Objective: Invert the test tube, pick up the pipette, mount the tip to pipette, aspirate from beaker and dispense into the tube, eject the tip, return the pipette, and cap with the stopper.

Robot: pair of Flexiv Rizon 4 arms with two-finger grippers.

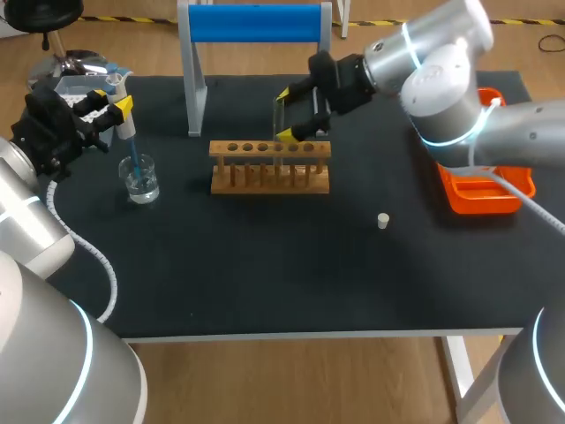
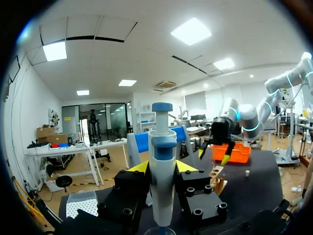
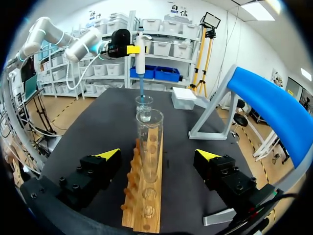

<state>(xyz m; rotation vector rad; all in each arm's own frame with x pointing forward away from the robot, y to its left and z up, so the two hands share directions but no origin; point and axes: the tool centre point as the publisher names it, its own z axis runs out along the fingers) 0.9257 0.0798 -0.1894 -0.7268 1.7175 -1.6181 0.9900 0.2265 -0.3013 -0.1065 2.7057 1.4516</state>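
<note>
My left gripper (image 1: 117, 109) (image 2: 161, 167) is shut on the white-and-blue pipette (image 1: 124, 124) (image 2: 162, 171), which it holds upright. The pipette's blue tip dips into the glass beaker (image 1: 141, 181) (image 3: 144, 108) of clear liquid. The clear test tube (image 1: 280, 132) (image 3: 149, 142) stands mouth-up in the wooden rack (image 1: 269, 166) (image 3: 144, 196). My right gripper (image 1: 287, 115) (image 3: 157, 154) is open, with one finger on each side of the tube and neither touching it. The small white stopper (image 1: 383, 221) (image 2: 247, 172) lies on the mat, right of the rack.
A blue-topped pipette stand (image 1: 256, 22) (image 3: 269, 103) rises behind the rack. A tip box (image 1: 79, 84) sits at the far left corner, and an orange tray (image 1: 485, 190) (image 2: 232, 152) is at the right edge. A black mat (image 1: 265, 265) covers the table.
</note>
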